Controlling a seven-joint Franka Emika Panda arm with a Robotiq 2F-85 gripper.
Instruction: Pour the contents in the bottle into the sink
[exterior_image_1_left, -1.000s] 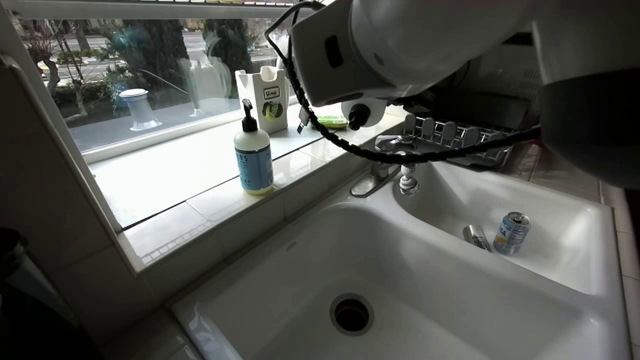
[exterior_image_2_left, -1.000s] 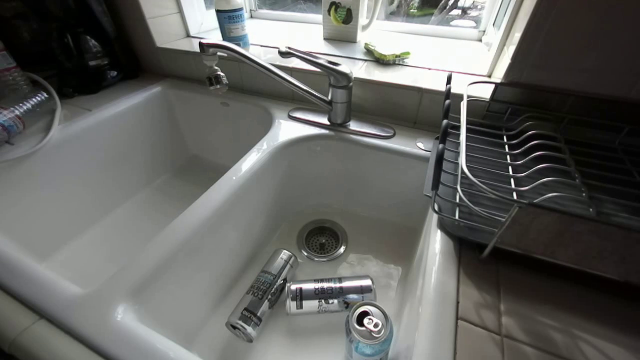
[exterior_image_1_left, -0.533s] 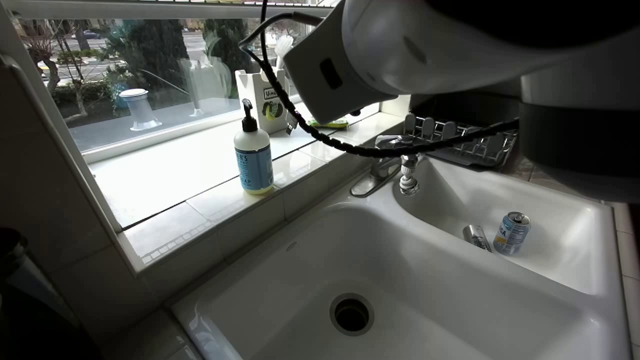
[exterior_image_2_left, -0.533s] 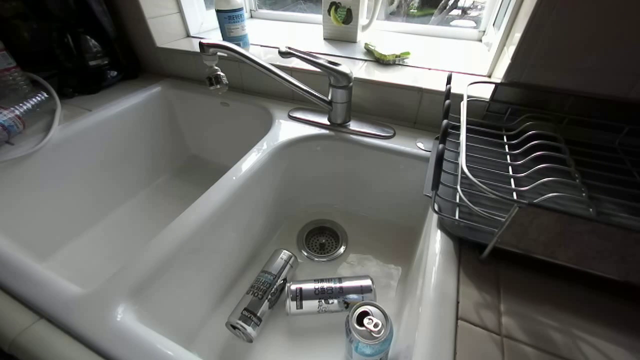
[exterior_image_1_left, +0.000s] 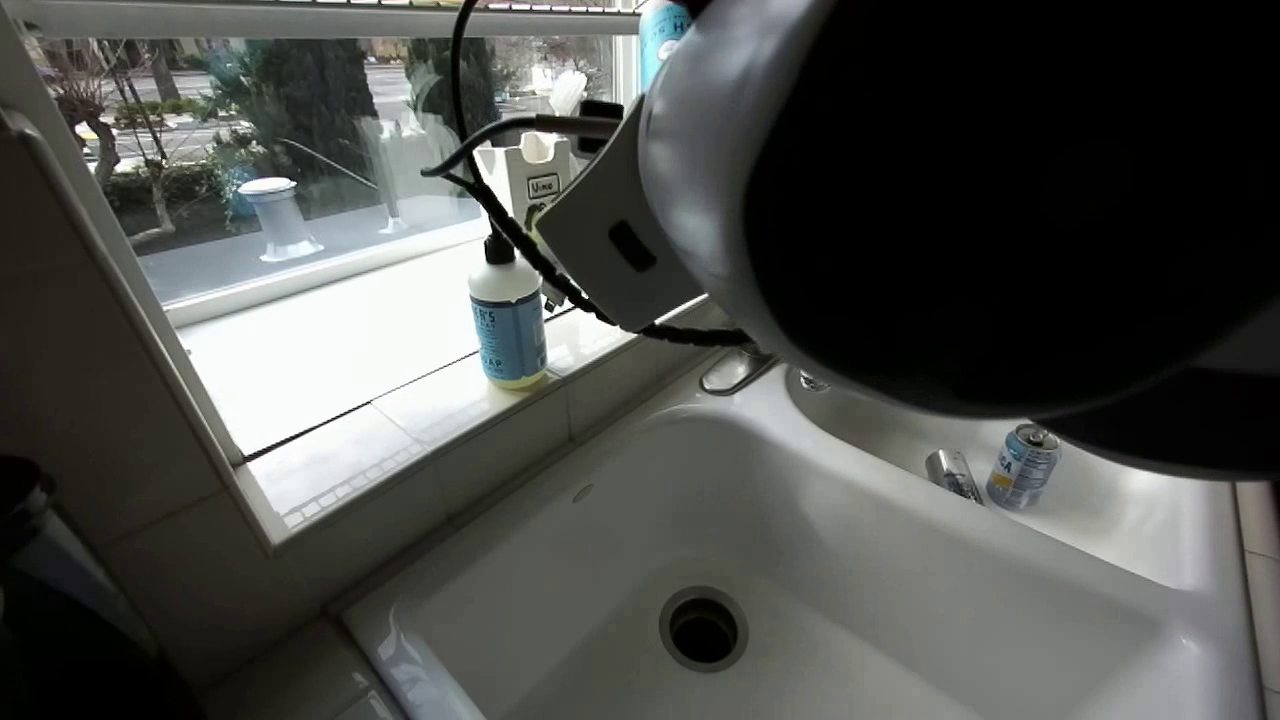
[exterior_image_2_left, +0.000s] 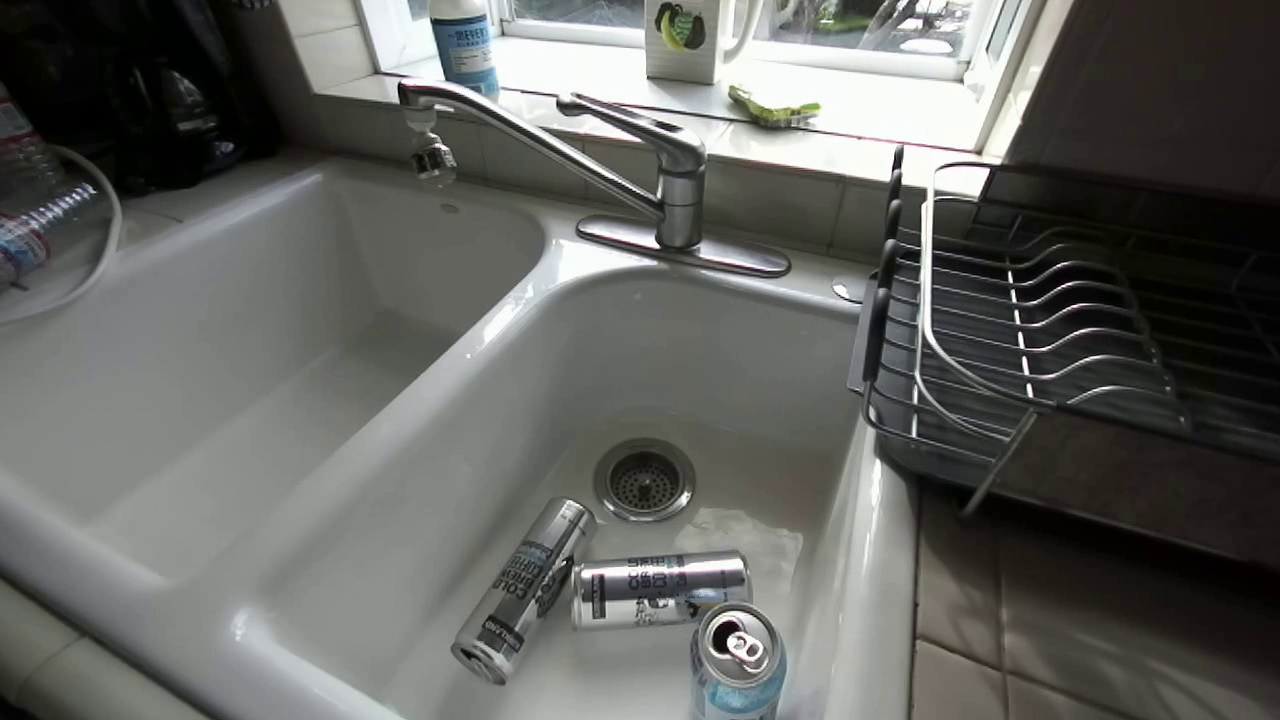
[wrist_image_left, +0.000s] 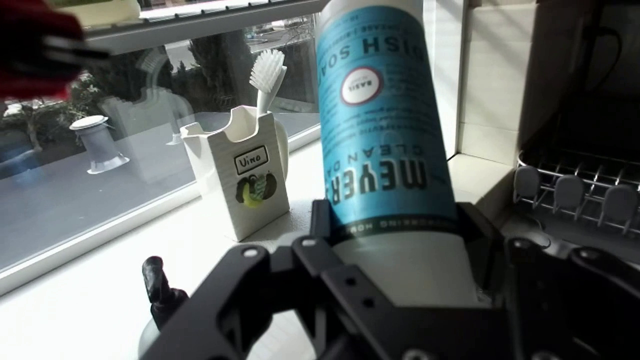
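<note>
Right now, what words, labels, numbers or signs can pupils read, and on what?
"MEYER": held bottle, upside down
"CLEAN DA": same
"DISH SOA": same
"BASIL": same
"Vino": white pitcher
"MEYER'S": pump bottle
"COLD BREW": silver cans
"KIRKLAND", probably: one can
Upright can: letters uncertain.
Remaining print: mostly too small or blurred.

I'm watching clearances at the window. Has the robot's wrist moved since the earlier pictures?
Yes: in an exterior view, the wrist has shifted down and left in the picture, judged against the white jug, now partly hidden behind it.
</note>
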